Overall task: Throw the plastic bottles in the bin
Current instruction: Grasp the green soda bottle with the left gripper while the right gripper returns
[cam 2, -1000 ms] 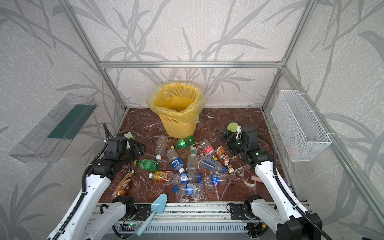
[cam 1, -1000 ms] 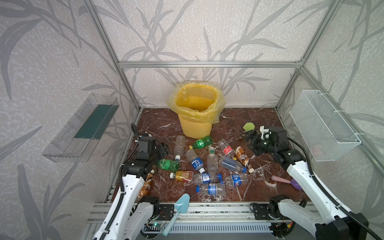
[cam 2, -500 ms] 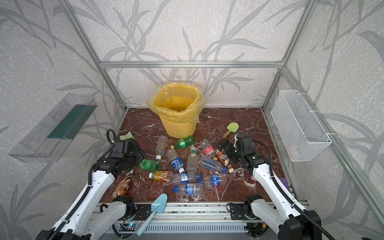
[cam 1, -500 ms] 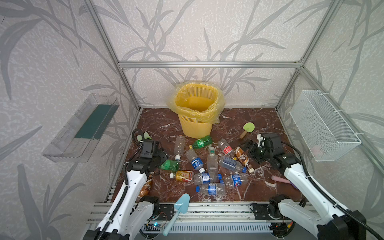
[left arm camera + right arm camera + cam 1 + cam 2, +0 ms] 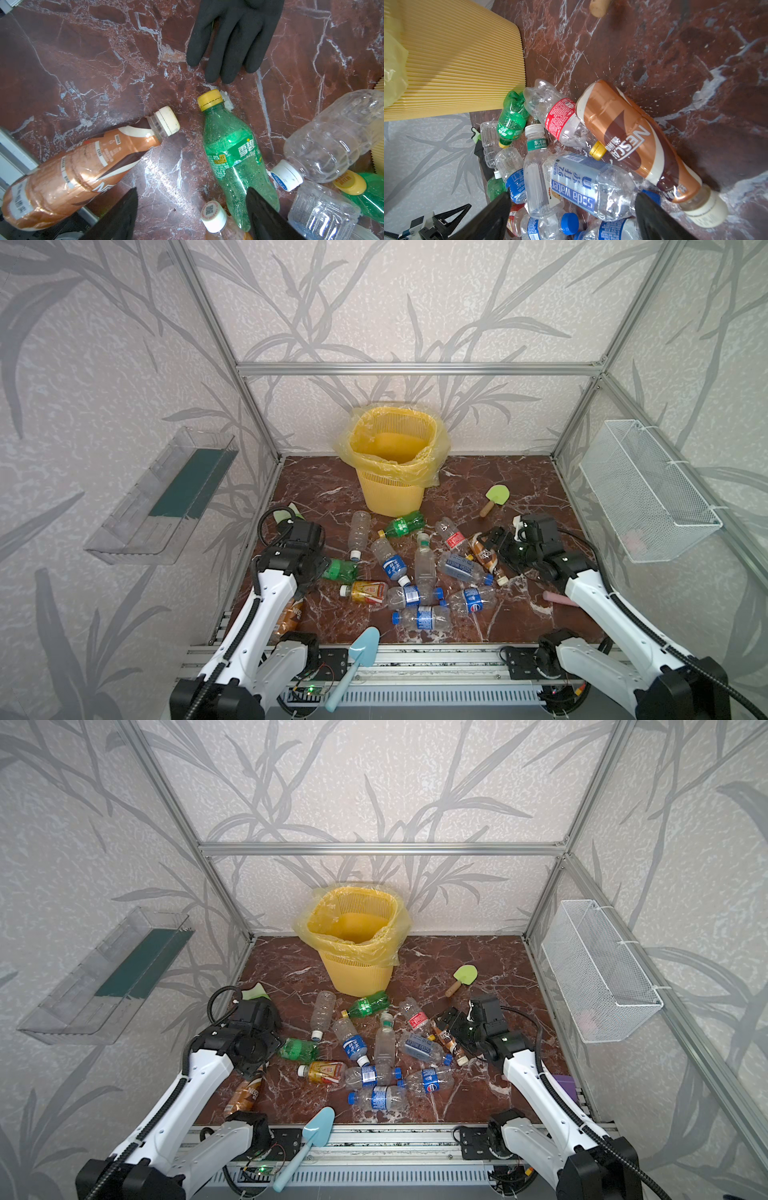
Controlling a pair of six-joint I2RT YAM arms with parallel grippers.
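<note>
Glossy dark-red marble tabletop [image 5: 490, 485], veined with white, boxed in on three sides by walls papered with grey bamboo leaves and by an aluminium frame [image 5: 415, 369]. On the left wall, a clear plastic tray [image 5: 137, 526]; on the right wall, a white wire-mesh basket [image 5: 648, 497].

At the middle of the far edge, upright, the yellow lattice bin [image 5: 392, 495], lined with a translucent yellow bag folded over its rim. Spread from the bin's foot toward the front edge, the plastic bottles [image 5: 424, 568], all lying on their sides, several touching or overlapping, mostly clear with blue labels.

Toward the far right corner, a green paddle with wooden handle [image 5: 494, 499]. Over the front edge, on the rail, a light-blue toy shovel [image 5: 363, 649]. Toward the left edge, a black glove [image 5: 232, 37] flat on the marble, just beyond the yellow cap of a green Sprite bottle [image 5: 234, 151].

Left hand [image 5: 191, 192] low over that bottle's base, fingers apart, nothing clamped between them. Beside it, at the front left corner, a brown Nescafé bottle [image 5: 72, 166].

Right hand [image 5: 573, 196] spread wide and empty, poised over a soda-water bottle [image 5: 591, 187] on the right side of the pile, with a second brown coffee bottle [image 5: 633, 141] just beside.
</note>
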